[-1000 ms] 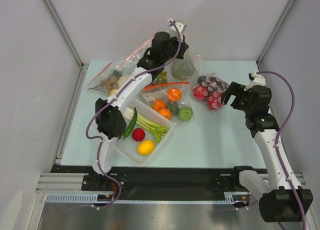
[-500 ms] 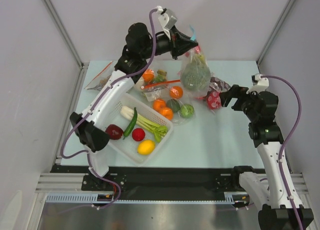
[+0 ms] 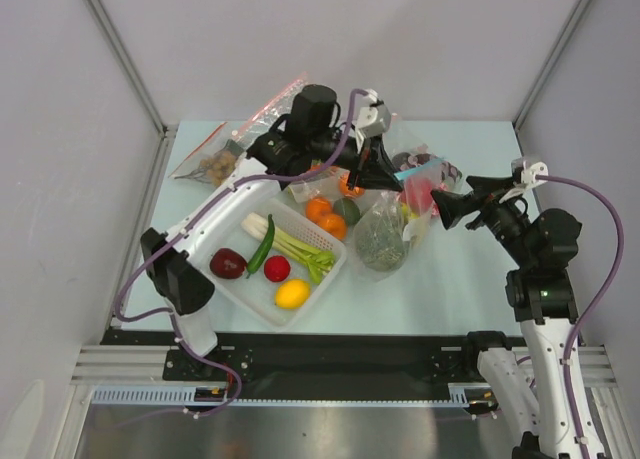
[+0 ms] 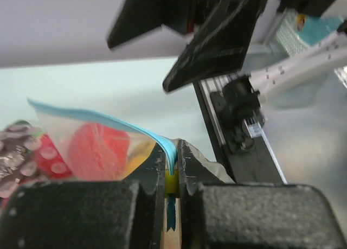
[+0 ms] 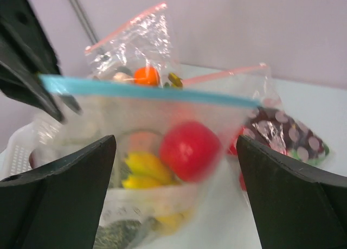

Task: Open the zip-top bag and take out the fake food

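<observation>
Left wrist view: left gripper point(image 4: 171, 151) pinches blue zip strip point(image 4: 108, 121) of bag point(image 4: 81, 146), fingers pressed together on it. Top external view: bag hangs from that grip over table point(image 3: 450, 279) centre, nearer far edge, just right of basket point(image 3: 240, 297). Melon point(image 3: 378, 241) at bag's low end; cannot tell if it touches table. Right wrist view: red fruit point(image 5: 190, 150) and banana point(image 5: 143, 167) inside bag, strip level along top. Right gripper point(image 3: 450, 207) spread wide, facing bag from right-edge side, apart from it.

Left gripper point(image 4: 171, 170) clamped, right gripper point(image 5: 173, 148) agape
</observation>
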You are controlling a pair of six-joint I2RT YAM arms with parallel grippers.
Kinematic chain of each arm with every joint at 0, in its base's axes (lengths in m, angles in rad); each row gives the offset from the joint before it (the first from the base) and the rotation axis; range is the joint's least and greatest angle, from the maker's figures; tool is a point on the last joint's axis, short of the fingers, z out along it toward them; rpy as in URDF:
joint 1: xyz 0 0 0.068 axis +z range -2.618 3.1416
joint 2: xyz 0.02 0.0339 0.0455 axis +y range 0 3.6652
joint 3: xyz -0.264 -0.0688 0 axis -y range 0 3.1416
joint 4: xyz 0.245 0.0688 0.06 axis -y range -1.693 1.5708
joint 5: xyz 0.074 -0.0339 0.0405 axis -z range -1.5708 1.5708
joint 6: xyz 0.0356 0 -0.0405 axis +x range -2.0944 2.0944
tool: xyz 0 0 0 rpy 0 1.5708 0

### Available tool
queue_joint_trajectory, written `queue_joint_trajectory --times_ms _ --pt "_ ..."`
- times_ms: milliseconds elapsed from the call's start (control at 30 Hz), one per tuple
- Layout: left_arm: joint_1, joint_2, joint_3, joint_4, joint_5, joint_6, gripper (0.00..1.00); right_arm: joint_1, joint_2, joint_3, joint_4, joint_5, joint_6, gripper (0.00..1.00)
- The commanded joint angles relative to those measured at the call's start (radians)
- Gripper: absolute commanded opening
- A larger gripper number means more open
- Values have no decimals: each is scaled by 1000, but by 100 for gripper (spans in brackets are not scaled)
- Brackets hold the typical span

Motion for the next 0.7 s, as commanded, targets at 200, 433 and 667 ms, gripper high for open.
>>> queue_joint_trajectory --times_ms 200,433,667 --pt "-38 106 34 -364 -64 369 1 -5 132 2 228 -378 -105 100" --pt "-56 75 -118 -327 -189 412 0 -5 278 -10 276 -576 -124 96" --pt "-59 8 -199 -251 -236 404 0 -5 388 -7 285 -696 -159 92"
